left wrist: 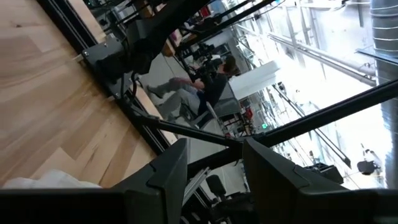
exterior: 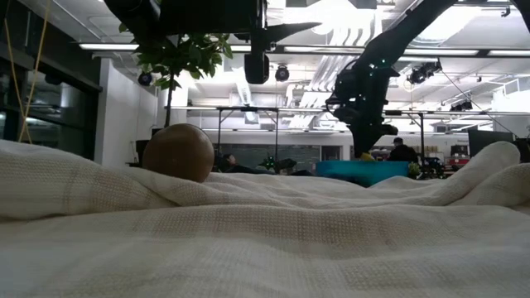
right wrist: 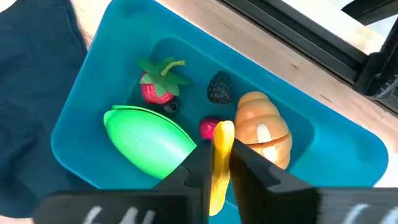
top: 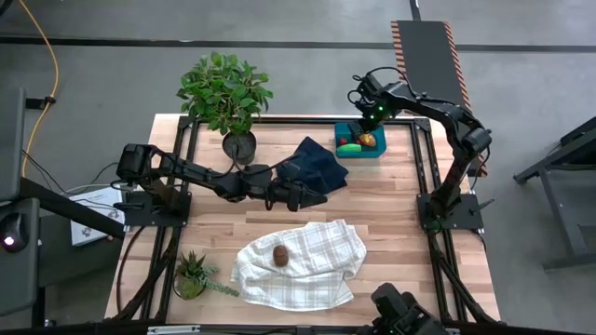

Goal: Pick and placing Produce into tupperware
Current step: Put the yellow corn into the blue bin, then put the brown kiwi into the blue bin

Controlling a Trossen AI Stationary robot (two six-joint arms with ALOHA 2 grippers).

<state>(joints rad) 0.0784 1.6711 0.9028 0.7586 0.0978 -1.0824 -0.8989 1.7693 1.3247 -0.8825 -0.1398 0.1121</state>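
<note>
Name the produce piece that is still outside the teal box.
The brown oval piece, lying alone on the white checked cloth; the others are at the tupperware.

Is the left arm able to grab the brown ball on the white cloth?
Probably yes. The brown ball sits uncovered on top of the white cloth, and the left tool hovers nearby with nothing between them. It would only need to swing over and come down.

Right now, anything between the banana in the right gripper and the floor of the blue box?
Nothing visible. The right gripper holds the banana directly over the blue box. Below its tip sits a gap between the green piece and the orange piece, with a small red piece close by.
</note>
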